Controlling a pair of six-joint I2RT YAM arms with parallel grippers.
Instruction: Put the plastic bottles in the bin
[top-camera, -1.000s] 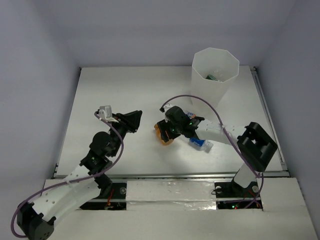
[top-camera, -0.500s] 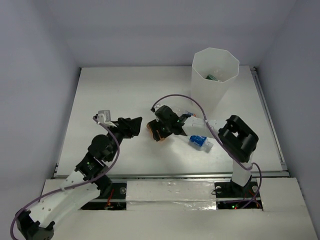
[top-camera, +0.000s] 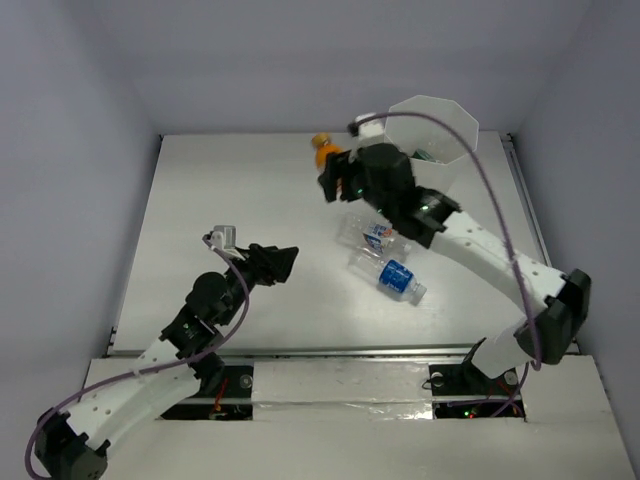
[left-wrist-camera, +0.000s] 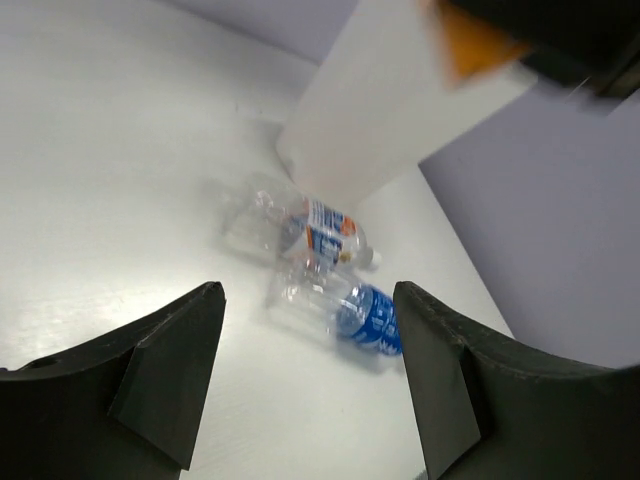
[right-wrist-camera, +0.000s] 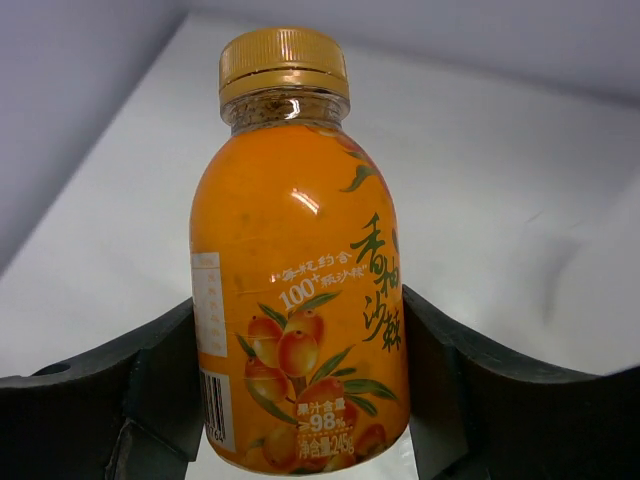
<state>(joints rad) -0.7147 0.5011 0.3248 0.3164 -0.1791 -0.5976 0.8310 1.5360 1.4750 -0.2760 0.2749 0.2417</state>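
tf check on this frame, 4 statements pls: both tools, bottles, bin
1. The right tool grips the orange plastic bottle with a gold cap. True.
2. The left tool holds a clear bottle. False: its jaws are open and empty.
3. Two clear plastic bottles lie on the white table. True.
4. The orange bottle is inside the tall translucent white bin. False: it is held outside the bin, left of the rim in the top view.
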